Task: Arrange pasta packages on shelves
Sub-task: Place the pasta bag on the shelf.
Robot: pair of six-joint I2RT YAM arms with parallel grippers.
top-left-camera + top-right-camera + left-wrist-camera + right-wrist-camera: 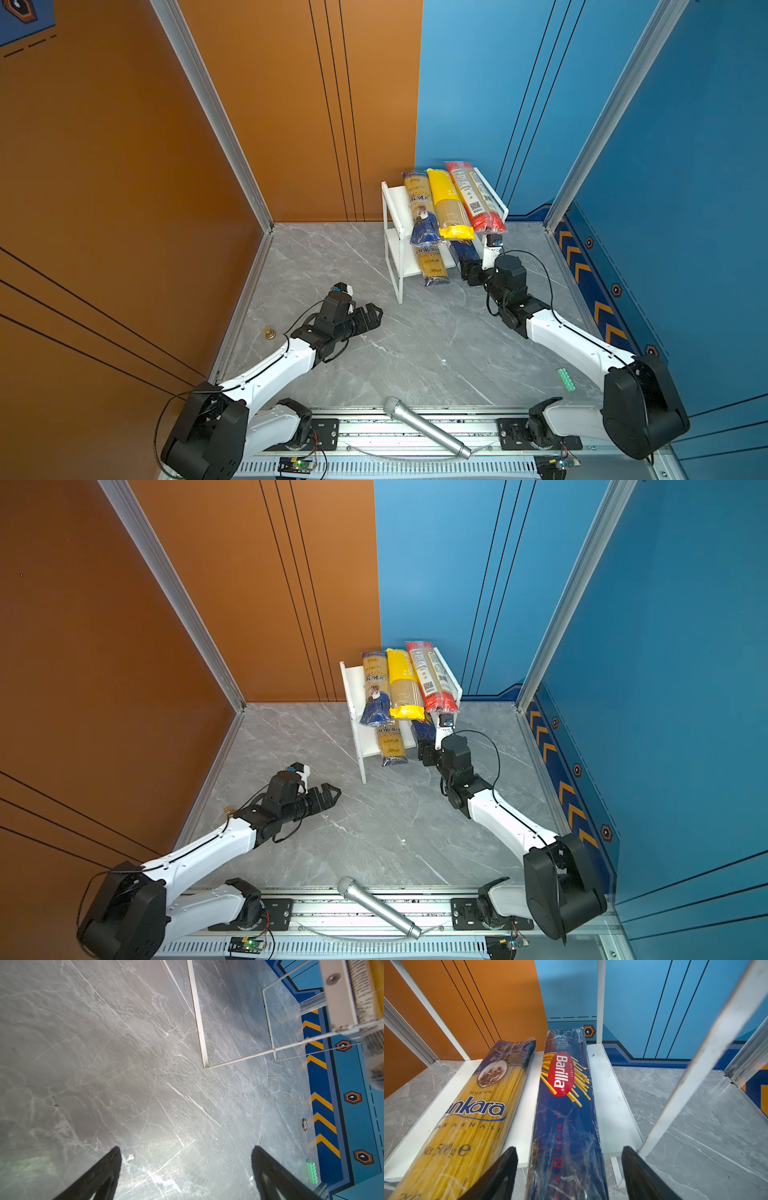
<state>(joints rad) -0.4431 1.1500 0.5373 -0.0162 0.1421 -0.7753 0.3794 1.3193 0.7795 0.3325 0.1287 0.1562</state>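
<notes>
The white two-tier shelves [392, 203] stand at the back of the table. Three pasta packages lie side by side on the upper board: a blue-and-yellow ankara bag [420, 208], a yellow bag [446, 203] and a red bag [473, 195]. On the lower board [608, 1095] lie a second ankara bag [475, 1109] and the dark blue Barilla bag [564, 1105], both sticking out at the front. My right gripper [569, 1148] is open astride the Barilla bag's near end, with a gap on each side. My left gripper [186, 1148] is open and empty over bare table, left of the shelves.
A silver microphone [426, 428] lies across the front rail. A green block [566, 379] sits near the right wall, a small brass piece [269, 333] by the left wall. The rack's thin white front leg [400, 286] stands between the two arms.
</notes>
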